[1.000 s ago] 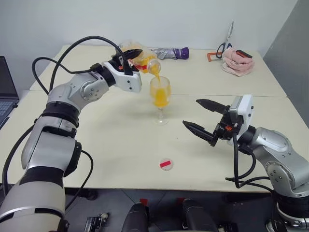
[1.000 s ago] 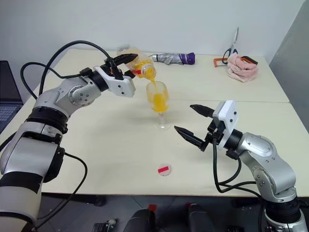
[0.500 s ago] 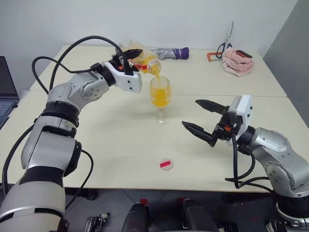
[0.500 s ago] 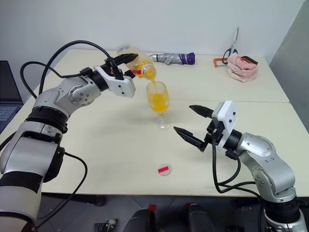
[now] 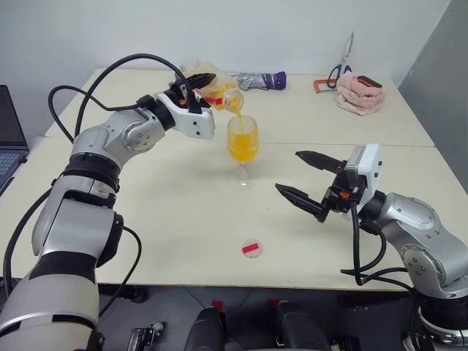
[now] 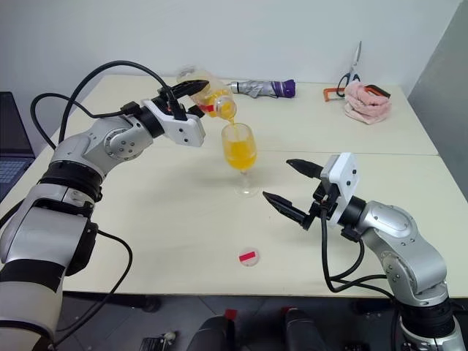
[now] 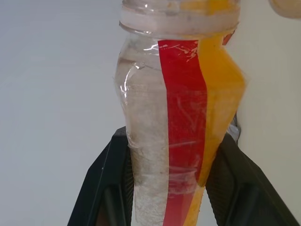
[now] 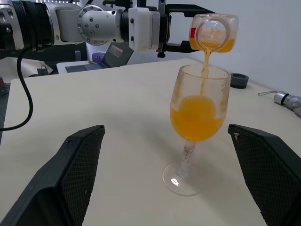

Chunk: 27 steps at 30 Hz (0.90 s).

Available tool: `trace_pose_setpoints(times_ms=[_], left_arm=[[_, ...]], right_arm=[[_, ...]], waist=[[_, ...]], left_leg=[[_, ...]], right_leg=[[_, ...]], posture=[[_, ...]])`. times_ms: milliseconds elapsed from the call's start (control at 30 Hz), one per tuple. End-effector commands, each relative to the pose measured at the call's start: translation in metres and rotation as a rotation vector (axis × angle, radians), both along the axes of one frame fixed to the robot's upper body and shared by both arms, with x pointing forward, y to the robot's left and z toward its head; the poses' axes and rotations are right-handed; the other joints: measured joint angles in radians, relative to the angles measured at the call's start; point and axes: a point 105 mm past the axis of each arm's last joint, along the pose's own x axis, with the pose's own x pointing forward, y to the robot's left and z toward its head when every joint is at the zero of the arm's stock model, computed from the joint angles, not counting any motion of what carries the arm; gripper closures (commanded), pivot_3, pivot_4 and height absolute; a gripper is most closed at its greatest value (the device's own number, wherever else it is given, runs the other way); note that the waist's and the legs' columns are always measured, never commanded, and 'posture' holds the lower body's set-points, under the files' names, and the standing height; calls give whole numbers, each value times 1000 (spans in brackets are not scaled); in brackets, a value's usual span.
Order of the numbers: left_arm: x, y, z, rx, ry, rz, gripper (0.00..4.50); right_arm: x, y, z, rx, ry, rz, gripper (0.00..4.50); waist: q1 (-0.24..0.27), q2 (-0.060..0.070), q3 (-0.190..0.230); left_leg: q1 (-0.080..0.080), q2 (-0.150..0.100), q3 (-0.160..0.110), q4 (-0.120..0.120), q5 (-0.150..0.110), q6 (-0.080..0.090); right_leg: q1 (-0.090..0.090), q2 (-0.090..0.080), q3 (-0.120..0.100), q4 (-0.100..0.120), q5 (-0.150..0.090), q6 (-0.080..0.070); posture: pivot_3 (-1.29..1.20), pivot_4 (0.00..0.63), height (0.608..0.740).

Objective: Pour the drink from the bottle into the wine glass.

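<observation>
Orange drink (image 5: 242, 146) fills wine glass (image 5: 243, 150); left claw (image 5: 202, 82) pinches tilted bottle (image 5: 217, 92) above; right claw (image 5: 307, 178) spread beside.

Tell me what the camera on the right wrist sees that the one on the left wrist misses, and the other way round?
The right wrist view takes in the wine glass standing on the table, a thin stream of drink falling into it, and the right gripper with its fingers wide apart and holding nothing. The left wrist view instead gives a close look along the bottle: its red strip and the two black fingers clamped against its sides. Both show the tilted bottle with orange drink left in it, held by the left gripper.
</observation>
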Motion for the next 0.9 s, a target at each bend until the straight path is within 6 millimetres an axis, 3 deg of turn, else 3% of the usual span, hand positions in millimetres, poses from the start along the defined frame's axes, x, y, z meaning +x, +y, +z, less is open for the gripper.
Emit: trace_pose_setpoints(times_ms=[33,900], left_arm=[[-4,-2,27,-20,-77,-14,2829],[1,-5,21,-116,7,-10,2829]], right_arm=[[-5,2,9,12,-37,13,0],[-3,1,12,33,-57,-9,0]], waist=[[0,0,0],[0,0,0]], left_leg=[[0,0,0,0,0,0],[0,0,0,0,0,0]], right_leg=[[0,0,0,0,0,0],[0,0,0,0,0,0]], posture=[[0,150,740],[0,150,740]])
